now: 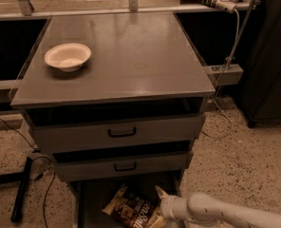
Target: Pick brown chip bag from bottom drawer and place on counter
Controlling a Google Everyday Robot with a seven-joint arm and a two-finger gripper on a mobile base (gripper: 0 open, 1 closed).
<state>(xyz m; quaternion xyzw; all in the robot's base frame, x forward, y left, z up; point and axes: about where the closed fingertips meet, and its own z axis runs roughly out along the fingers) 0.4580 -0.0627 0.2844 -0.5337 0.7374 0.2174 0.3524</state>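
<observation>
The brown chip bag [132, 210] lies on the grey floor of the open bottom drawer [93, 201] at the bottom middle of the camera view. My gripper [159, 212] reaches in from the lower right on a white arm and sits at the bag's right edge, inside the drawer. Its fingers are visible above the frame's bottom edge. The counter [131, 56] is the broad grey top of the cabinet above.
A white bowl [67, 56] stands on the counter's left side. Two shallower drawers with black handles [122, 132] sit partly open above the bottom drawer. A black bar and cables [22, 189] lie on the floor at left. A dark cabinet [268, 56] stands right.
</observation>
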